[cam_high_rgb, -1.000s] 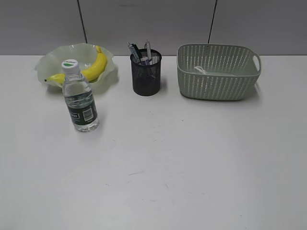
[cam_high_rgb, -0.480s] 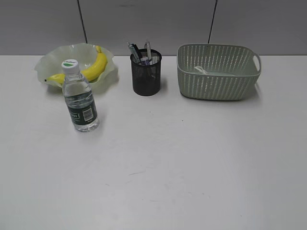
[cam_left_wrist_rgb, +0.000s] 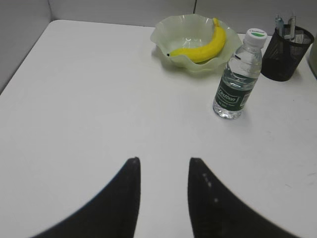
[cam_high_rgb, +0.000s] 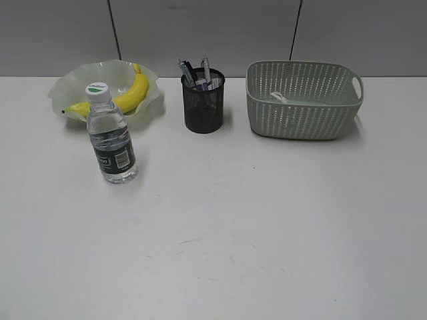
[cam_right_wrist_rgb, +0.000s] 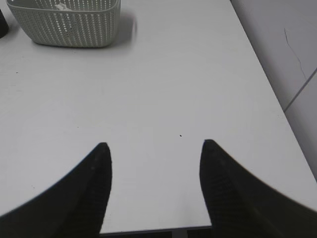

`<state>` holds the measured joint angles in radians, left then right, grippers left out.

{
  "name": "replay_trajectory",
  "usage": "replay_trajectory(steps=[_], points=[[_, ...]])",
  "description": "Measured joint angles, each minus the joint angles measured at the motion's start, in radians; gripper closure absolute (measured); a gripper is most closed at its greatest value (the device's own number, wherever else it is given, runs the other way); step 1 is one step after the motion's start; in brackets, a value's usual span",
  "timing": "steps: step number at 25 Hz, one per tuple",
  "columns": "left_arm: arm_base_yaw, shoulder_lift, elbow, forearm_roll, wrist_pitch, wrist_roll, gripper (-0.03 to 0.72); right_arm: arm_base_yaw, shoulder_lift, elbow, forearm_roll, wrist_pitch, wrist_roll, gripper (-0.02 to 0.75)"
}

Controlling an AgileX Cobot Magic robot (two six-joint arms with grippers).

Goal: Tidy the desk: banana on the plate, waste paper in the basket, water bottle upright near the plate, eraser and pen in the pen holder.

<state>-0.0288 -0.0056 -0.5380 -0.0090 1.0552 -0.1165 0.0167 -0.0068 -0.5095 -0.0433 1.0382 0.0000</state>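
The counter under me is a flat, plain white top with faint scuffs. At its far left sits the plate, pale green translucent glass with a wavy, ruffled rim, deep like a bowl. The banana lies inside it, smooth yellow and curved, its long axis running on a slant from the dark tip low at the left up to the stem end at the back right rim.

Just in front of the plate stands the water bottle, clear ribbed plastic with a dark green label and white cap, upright with its cap pointing straight up. To the right of the plate is the pen holder, a black wire-mesh cylinder; pens stick out of its top, leaning slightly left. I cannot make out an eraser in it.

Further right is the basket, sage-green plastic, rectangular with rounded corners, perforated sides and a handle cutout. A bit of white waste paper shows inside it.

My left gripper hangs above bare counter near the bottle, jaws parted narrowly and holding nothing. My right gripper hovers near the counter's right edge, jaws spread wide and holding nothing.
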Motion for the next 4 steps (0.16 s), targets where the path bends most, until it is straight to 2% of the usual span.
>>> replay_trajectory(steps=[4], points=[[0.0, 0.0, 0.0, 0.0, 0.0, 0.0, 0.441, 0.0, 0.0, 0.0, 0.0, 0.0, 0.0, 0.283]])
